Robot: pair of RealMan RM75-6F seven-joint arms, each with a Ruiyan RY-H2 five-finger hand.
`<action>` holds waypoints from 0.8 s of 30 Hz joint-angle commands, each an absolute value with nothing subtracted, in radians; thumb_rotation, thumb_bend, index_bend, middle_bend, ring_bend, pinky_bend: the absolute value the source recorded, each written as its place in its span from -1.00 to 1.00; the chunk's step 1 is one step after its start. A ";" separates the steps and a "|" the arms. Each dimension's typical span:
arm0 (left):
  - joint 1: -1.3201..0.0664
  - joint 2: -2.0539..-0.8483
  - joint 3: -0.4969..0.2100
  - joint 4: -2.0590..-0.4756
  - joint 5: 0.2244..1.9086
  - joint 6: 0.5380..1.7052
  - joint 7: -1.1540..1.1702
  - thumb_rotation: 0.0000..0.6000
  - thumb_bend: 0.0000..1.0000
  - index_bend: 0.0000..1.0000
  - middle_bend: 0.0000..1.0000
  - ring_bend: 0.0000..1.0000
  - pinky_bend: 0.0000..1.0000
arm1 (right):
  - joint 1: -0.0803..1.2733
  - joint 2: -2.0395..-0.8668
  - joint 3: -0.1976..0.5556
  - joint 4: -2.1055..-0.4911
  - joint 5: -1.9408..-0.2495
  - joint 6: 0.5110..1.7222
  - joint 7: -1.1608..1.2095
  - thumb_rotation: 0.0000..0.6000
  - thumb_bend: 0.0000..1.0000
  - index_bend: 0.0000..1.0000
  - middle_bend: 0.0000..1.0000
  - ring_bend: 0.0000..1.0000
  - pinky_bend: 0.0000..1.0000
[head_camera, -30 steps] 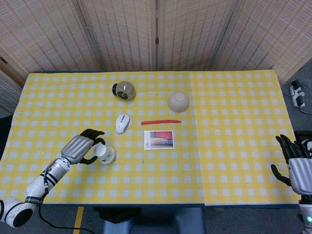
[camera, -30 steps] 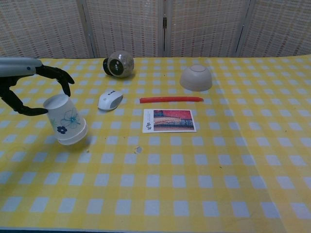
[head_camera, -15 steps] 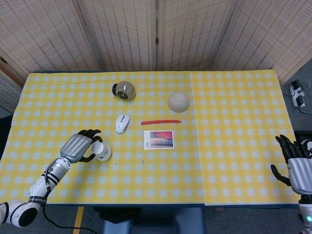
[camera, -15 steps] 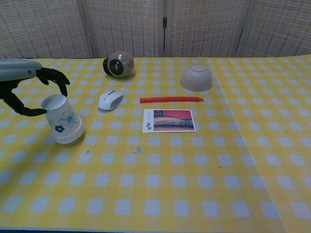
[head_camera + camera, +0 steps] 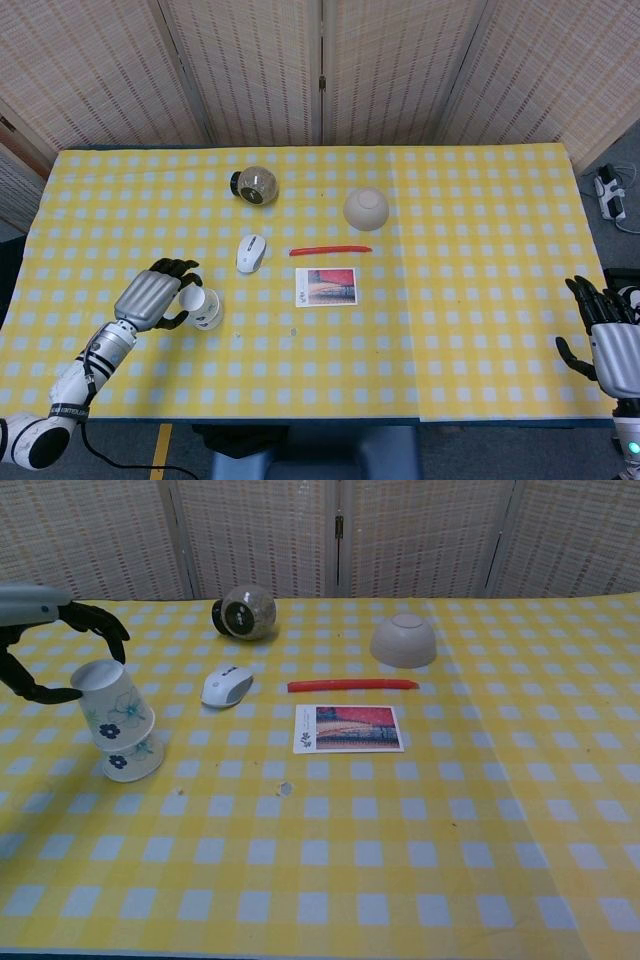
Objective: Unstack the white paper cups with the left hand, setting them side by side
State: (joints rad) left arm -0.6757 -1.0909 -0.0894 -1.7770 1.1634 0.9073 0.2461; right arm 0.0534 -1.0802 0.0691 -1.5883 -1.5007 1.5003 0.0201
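Two white paper cups printed with small blue flowers are sitting at the left side of the desk (image 5: 420, 880), which is wearing a yellow-and-white checked cloth. The upper cup (image 5: 113, 707) is lifting off the upside-down lower cup (image 5: 131, 758), partly pulled free yet overlapping it, and the lower one is leaning on the cloth. The robot's left hand (image 5: 152, 297) is pinching the base of the upturned upper cup, dark fingers (image 5: 100, 625) curving over the top and the thumb pressing in from the left.

Just right of the cups, a white computer mouse (image 5: 226, 686) is lying on the cloth. Behind it a round glass jar with a black lid (image 5: 246, 611) is resting on its side. A thin red stick (image 5: 352, 685) is stretching across the middle, with a small printed card (image 5: 349, 728) lying near it on the front side. An upturned beige bowl (image 5: 403, 640) is sitting beyond the stick.

Far off at the right edge, the right hand (image 5: 608, 338) is hovering off the desk with its fingers spread apart, holding nothing.
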 commanded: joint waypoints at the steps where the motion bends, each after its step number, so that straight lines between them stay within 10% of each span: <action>1: -0.663 -1.042 -0.101 -1.826 1.185 0.914 0.189 1.00 0.20 -0.16 -0.65 -0.71 -0.69 | 0.053 -1.079 0.070 -1.589 -1.500 1.500 0.020 1.00 -0.25 -0.86 -0.77 -0.63 -0.75; 24: -0.574 -0.929 -0.082 -1.825 1.218 0.992 0.163 1.00 0.20 -0.17 -0.65 -0.74 -0.73 | 0.061 -1.067 0.075 -1.609 -1.507 1.503 0.007 1.00 -0.25 -0.86 -0.77 -0.63 -0.75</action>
State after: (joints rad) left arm -0.5788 -0.9206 -0.0937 -1.8401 1.2273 0.9958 0.1411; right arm 0.0614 -1.0677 0.0749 -1.6082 -1.5065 1.5025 0.0078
